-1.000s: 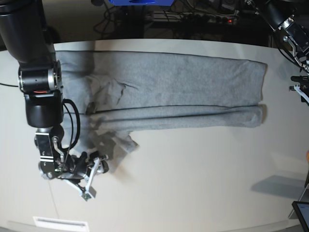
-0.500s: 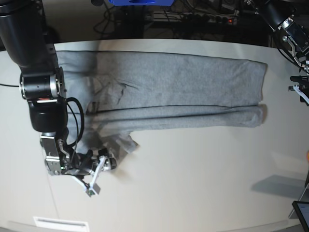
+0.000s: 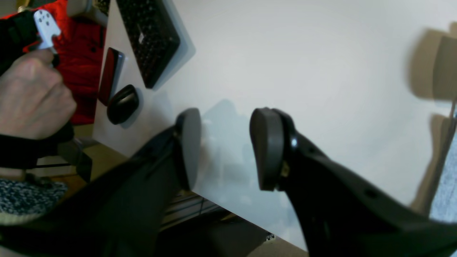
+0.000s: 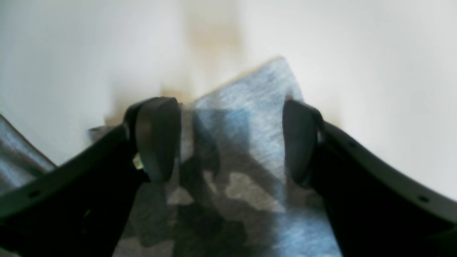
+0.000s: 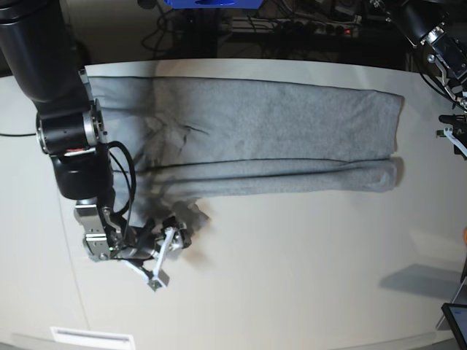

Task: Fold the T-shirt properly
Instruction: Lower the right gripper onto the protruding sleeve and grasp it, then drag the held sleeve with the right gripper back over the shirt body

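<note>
The grey T-shirt (image 5: 270, 131) lies flat across the far half of the table, folded into a long band, plain side up. One sleeve (image 5: 191, 215) sticks out toward the front on the left. My right gripper (image 5: 174, 244) is open at this sleeve. In the right wrist view the sleeve (image 4: 246, 92) lies between and under the open fingers of the right gripper (image 4: 228, 142). My left gripper (image 3: 228, 148) is open and empty over bare table near the edge. A strip of the T-shirt (image 3: 446, 192) shows at the far right of the left wrist view.
A black keyboard (image 3: 150, 39), a mouse (image 3: 123, 103) and a dark phone (image 3: 110, 75) lie near the table edge beside the left gripper. A person's hand (image 3: 32, 100) holds a white controller off the table. A tablet corner (image 5: 456, 321) shows at bottom right.
My right gripper has moved right and away from the front edge, onto the sleeve's tip, staying open. The shirt and the left arm have not visibly moved.
</note>
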`<action>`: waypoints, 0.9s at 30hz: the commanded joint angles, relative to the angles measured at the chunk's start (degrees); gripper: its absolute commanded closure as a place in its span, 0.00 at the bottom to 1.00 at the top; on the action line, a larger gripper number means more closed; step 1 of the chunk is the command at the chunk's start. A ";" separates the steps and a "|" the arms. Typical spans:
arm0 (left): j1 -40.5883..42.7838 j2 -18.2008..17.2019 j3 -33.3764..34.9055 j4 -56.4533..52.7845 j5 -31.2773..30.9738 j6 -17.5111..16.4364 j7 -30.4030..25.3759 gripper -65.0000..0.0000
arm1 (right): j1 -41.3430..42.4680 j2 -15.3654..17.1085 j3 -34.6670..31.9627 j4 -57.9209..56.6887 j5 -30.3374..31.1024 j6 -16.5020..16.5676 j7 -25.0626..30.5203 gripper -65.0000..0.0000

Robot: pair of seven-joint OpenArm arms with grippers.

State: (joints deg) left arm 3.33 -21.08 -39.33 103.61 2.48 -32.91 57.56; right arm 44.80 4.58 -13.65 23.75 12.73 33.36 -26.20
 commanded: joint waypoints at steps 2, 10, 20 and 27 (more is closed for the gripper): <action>-0.48 -1.29 -0.27 0.69 0.02 0.60 -0.81 0.61 | 1.49 0.21 -0.11 0.65 0.59 0.26 0.22 0.45; -0.48 -1.29 -0.18 0.69 0.02 0.60 -0.81 0.61 | 1.31 0.21 -0.11 0.65 0.59 0.17 0.22 0.78; -0.48 -1.29 -0.18 0.69 0.02 0.60 -0.81 0.61 | 1.31 0.21 0.07 1.18 0.76 0.09 -0.05 1.00; -0.48 -1.29 -0.18 0.69 0.02 0.60 -0.81 0.61 | 1.31 0.21 7.45 1.35 0.59 0.09 -0.13 0.98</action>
State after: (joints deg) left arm 3.33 -21.12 -39.33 103.59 2.50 -32.91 57.56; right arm 43.75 4.78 -6.48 24.01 12.69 32.97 -27.51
